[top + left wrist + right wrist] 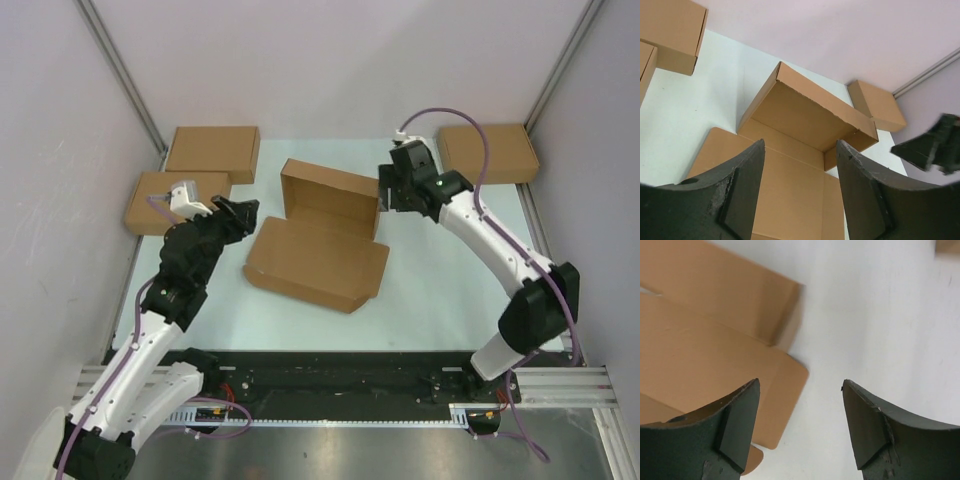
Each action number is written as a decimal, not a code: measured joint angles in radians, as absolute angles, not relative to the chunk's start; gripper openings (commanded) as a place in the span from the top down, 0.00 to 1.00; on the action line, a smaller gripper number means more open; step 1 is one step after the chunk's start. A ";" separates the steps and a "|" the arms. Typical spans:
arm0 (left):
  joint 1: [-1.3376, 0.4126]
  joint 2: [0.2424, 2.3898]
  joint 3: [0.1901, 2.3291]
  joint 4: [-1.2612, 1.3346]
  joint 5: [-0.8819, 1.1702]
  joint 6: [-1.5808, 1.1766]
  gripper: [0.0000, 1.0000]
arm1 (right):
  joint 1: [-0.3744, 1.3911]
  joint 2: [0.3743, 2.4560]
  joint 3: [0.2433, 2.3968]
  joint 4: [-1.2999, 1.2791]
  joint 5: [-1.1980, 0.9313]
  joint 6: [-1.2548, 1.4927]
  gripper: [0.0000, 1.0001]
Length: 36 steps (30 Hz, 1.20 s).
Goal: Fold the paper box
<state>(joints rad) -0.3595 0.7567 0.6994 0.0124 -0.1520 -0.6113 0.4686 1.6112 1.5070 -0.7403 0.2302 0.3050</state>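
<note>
Half-folded paper box (325,235) in the middle of the table (440,290), both my grippers off it.
My left gripper (243,212) hangs just left of the box, jaws apart and empty; my right gripper (384,192) sits beside the raised right wall, jaws apart, gripping nothing; the lid panel lies flat towards me; with nothing pinning the creases, the upright walls could spring outward, or a one-sided push could skid the light cardboard away.

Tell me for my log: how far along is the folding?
Done: tray walls stand on the brown corrugated cardboard mailer box. In hand: nothing; left end effector and right end effector open, empty. Left: closing its flat lid panel.
</note>
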 measured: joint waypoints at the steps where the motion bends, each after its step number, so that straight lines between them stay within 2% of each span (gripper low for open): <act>1: -0.360 0.754 0.699 0.009 -0.154 -0.610 0.36 | 0.521 1.579 1.508 -0.716 0.281 0.269 0.27; 5: -0.360 0.735 0.693 -0.014 -0.171 -0.609 0.36 | 0.772 1.496 1.515 -0.581 0.432 0.072 0.23; 8: -0.360 0.701 0.673 -0.033 -0.198 -0.609 0.36 | 0.880 1.502 1.515 -0.473 0.488 -0.103 0.23; 19: -0.360 0.607 0.596 -0.065 -0.260 -0.612 0.36 | 0.993 1.825 1.437 -0.037 0.752 -0.684 0.25; 26: -0.361 0.606 0.595 -0.078 -0.262 -0.609 0.35 | 1.000 1.987 1.450 0.211 0.842 -0.912 0.27; 30: -0.366 0.606 0.595 -0.090 -0.271 -0.601 0.35 | 0.976 2.086 1.495 0.336 0.913 -1.024 0.35; 32: -0.368 0.606 0.595 -0.098 -0.278 -0.598 0.35 | 0.959 2.120 1.521 0.353 0.939 -1.045 0.43; 33: -0.369 0.605 0.595 -0.104 -0.282 -0.594 0.35 | 0.947 2.137 1.536 0.360 0.951 -1.053 0.48; 34: -0.369 0.604 0.595 -0.109 -0.284 -0.592 0.35 | 0.937 2.144 1.543 0.363 0.957 -1.055 0.60; 36: -0.369 0.599 0.595 -0.122 -0.288 -0.589 0.35 | 0.916 2.154 1.561 0.355 0.971 -1.056 0.71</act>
<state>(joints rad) -0.3695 0.5995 0.5949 -0.1219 -0.2882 -0.5888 0.9161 2.1544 1.5612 0.3550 0.9714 -1.0557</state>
